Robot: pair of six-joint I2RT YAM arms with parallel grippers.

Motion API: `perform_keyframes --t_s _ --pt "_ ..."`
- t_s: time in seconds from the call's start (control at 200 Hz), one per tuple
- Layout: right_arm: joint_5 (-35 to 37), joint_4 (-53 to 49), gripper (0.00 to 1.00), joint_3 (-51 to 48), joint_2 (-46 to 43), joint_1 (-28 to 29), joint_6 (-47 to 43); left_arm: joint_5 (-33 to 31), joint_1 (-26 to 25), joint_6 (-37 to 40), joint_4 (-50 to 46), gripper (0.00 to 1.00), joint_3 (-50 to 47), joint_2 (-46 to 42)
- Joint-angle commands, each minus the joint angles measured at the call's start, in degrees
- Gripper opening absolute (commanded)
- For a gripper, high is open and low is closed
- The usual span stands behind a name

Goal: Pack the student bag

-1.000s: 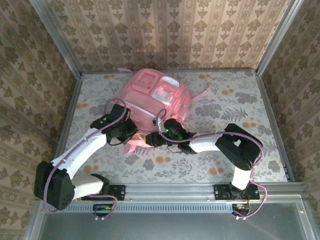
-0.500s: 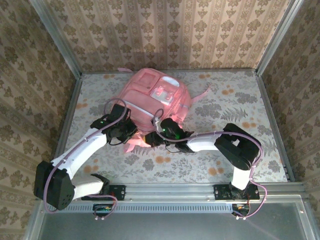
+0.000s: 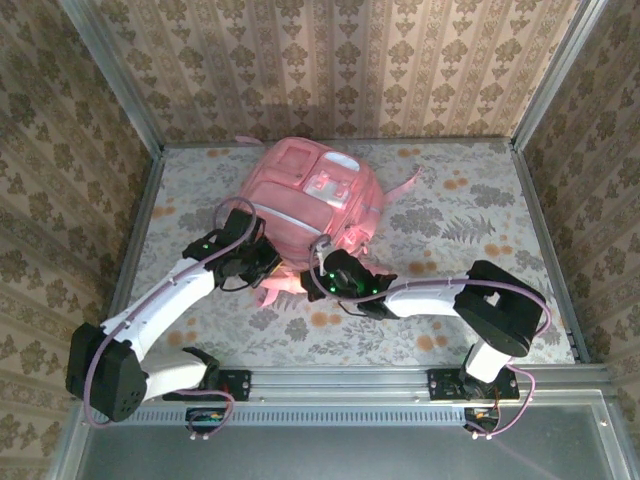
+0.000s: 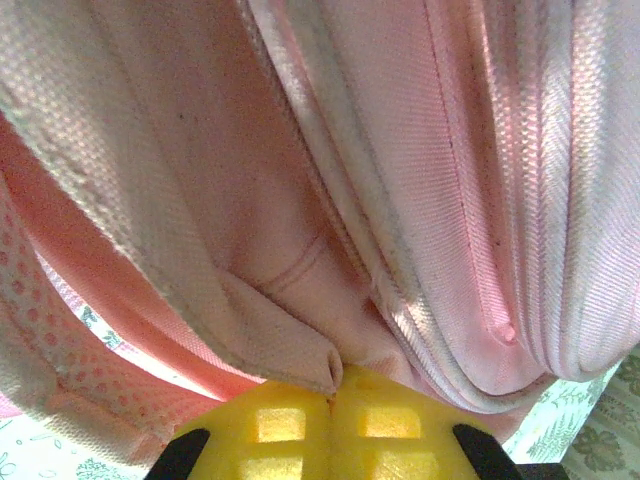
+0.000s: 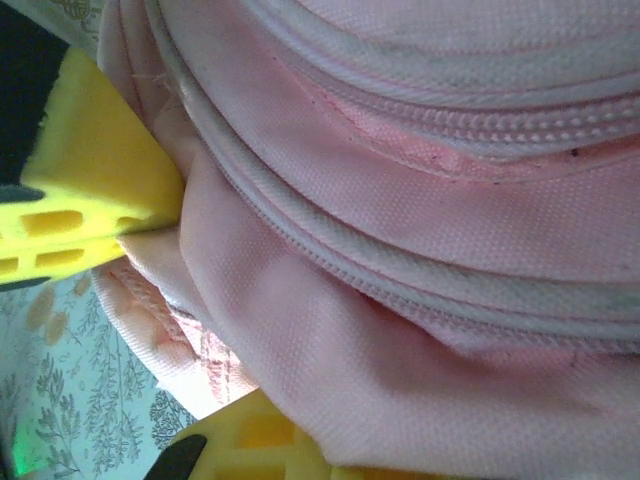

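Overhead camera looks down from behind; both wrist cameras sit tight against the large soft pink fabric backpack, probably its near edge.

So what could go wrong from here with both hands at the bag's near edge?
The left hand pinches just a thin fold of the student bag, so the fabric may slip free if pulled. The right hand sits close beside it at the same edge, with cloth draped over it; the hands might bump or snag fabric.

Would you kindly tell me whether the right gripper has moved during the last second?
Yes. The right gripper has shifted slightly right, beside the large soft pink fabric backpack.
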Motion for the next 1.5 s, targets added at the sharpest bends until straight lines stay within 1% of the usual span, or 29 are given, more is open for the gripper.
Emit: perform_keyframes --t_s 0.0,0.105,0.16,0.195,0.22,0.265,0.355,0.6,0.77,1.04,1.25,1.495 --pt "6.0 2.3 0.0 -3.5 -1.5 -0.6 -3.7 -2.2 0.6 -1.2 1.4 0.0 1.1 -2.2" --pt "3.9 8.3 0.0 -6.0 -1.4 -0.6 -6.7 -1.9 0.5 -1.4 1.5 0.0 1.2 -2.0" --pt "2.4 13.8 0.05 -7.6 -0.8 -0.7 -6.5 -1.7 0.3 -1.5 2.0 0.0 1.0 -1.8" --pt "1.3 16.8 0.06 -8.3 -0.3 -0.8 -5.8 -1.7 0.1 -1.7 2.3 0.0 1.0 -1.7" --pt "0.4 18.5 0.05 -8.5 0.2 -0.8 -5.5 -1.6 -0.1 -1.8 2.5 0.0 1.0 -1.6" --pt "-0.4 19.8 0.0 -8.2 0.8 -0.9 -4.7 -1.4 -0.3 -1.9 2.9 0.0 1.0 -1.4" --pt "0.5 19.9 0.0 -8.0 1.6 -1.1 -4.1 -1.6 -0.5 -1.9 2.6 0.0 1.2 -1.4" --pt "4.9 13.1 0.0 -9.0 0.0 -2.6 -5.2 -3.0 0.0 -1.3 0.7 0.0 1.2 -3.3" --pt "6.6 8.9 0.0 -10.0 -1.3 -3.7 -6.2 -3.3 1.3 -0.4 -0.8 0.0 0.8 -4.8" --pt "9.0 5.2 0.0 -12.8 -3.2 -5.7 -5.8 -2.6 3.3 1.2 -1.4 0.0 -0.3 -6.7" --pt "11.8 1.9 0.0 -14.2 -4.2 -9.6 -3.4 -1.4 3.5 1.8 -0.9 0.0 -1.1 -6.8" --pt "11.6 1.2 0.0 -14.3 -4.4 -15.1 -1.8 -0.8 3.4 2.5 -0.1 0.0 -1.6 -7.0"
